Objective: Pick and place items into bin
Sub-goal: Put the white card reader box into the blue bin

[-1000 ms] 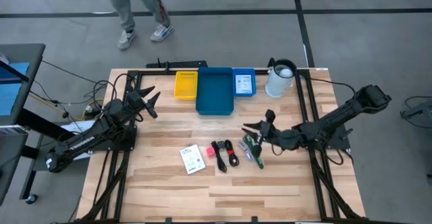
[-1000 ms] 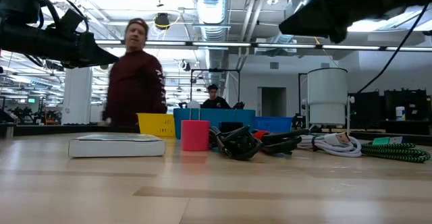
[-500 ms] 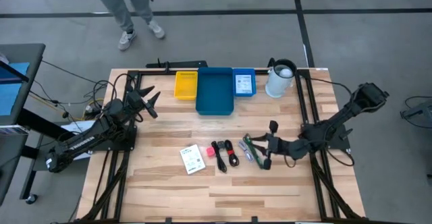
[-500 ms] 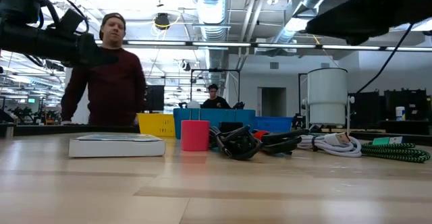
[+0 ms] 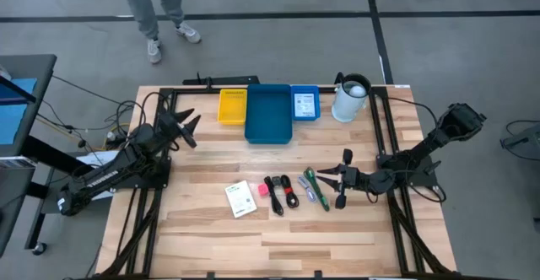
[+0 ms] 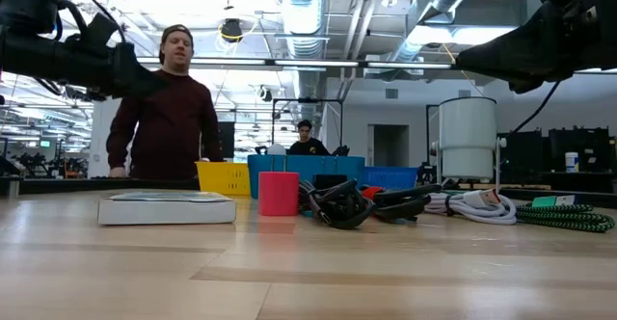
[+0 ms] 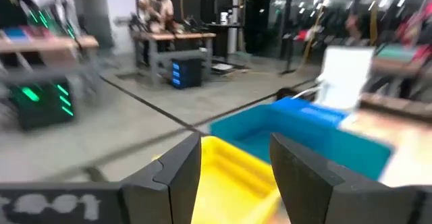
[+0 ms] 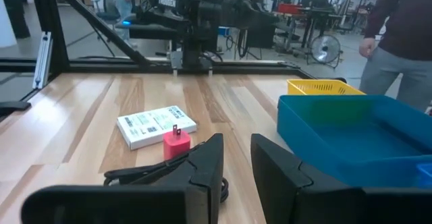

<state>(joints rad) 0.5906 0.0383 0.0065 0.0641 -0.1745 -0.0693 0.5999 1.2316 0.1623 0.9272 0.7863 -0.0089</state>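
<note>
The green bundled cable lies flat on the pale wooden table [image 5: 211,238], at the right end of a row with the black coiled cables [image 5: 283,192], the small pink-red cube [image 5: 262,191] and the white printed packet [image 5: 240,199]. None has reached the big blue plastic bin [image 5: 268,115] at the far edge, so the sorting looks barely begun. A second ago the right gripper [image 5: 342,180] sat directly over the green cable; it has since drawn back toward its own side and now hovers just beside it, fingers slightly open and empty. I'd guess that was a missed or abandoned grab. The left gripper [image 5: 187,126] waits near the yellow tray [image 5: 232,105], jaws apart, holding nothing. A person in a dark red top [image 6: 164,118] has walked along behind the table.
</note>
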